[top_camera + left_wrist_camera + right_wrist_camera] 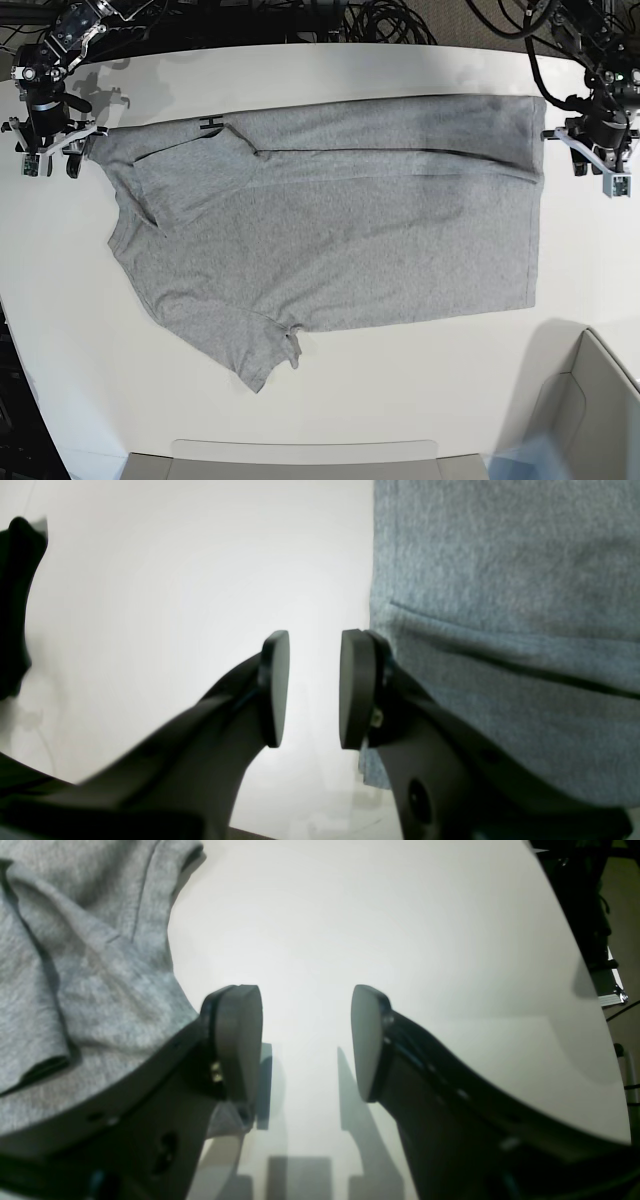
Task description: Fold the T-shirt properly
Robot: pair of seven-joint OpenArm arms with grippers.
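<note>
The heather-grey T-shirt (350, 230) lies flat on the white table (80, 330), plain side up, with its far long edge folded over toward the middle. One sleeve (265, 350) points toward the near edge. Black lettering (210, 125) peeks out at the far fold. My left gripper (596, 165) hangs just off the shirt's right-hand corner. In the left wrist view the left gripper (314, 687) is open and empty, with the T-shirt (500, 580) beside its right finger. My right gripper (50, 158) is by the far left corner. In the right wrist view the right gripper (305, 1040) is open over bare table, with the T-shirt (75, 965) to its left.
A shallow grey tray (300, 458) sits at the near table edge and a grey box (590, 400) at the near right corner. Black cables (390, 20) run behind the far edge. Dark stand hardware (585, 900) shows past the table's rim.
</note>
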